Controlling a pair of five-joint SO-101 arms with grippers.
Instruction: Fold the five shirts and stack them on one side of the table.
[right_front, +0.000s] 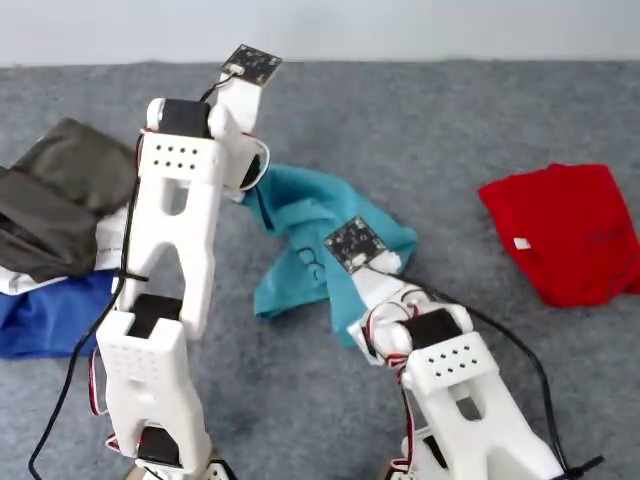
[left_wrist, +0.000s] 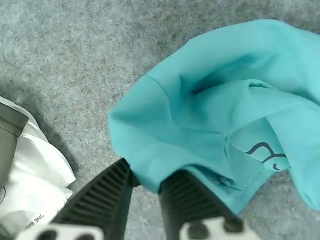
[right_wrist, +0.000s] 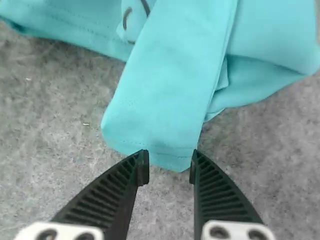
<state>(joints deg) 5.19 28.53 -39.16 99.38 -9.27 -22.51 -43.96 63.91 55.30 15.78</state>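
A teal shirt (right_front: 310, 225) lies crumpled on the grey carpeted table (right_front: 450, 130), between my two arms. My left gripper (right_front: 252, 186) sits at the shirt's far left corner; in the left wrist view the left gripper (left_wrist: 146, 184) is shut on a fold of the teal shirt (left_wrist: 215, 100). My right gripper (right_front: 352, 335) is at the shirt's near end. In the right wrist view the right gripper (right_wrist: 169, 167) stands open, and the hem of a folded teal sleeve (right_wrist: 170, 100) lies just between its tips.
A red shirt (right_front: 570, 240) lies flat at the right edge. At the left edge a dark shirt (right_front: 60, 195) lies over a white shirt (right_front: 112, 240), with a blue shirt (right_front: 45, 315) in front. The white shirt (left_wrist: 30, 190) is close beside my left gripper.
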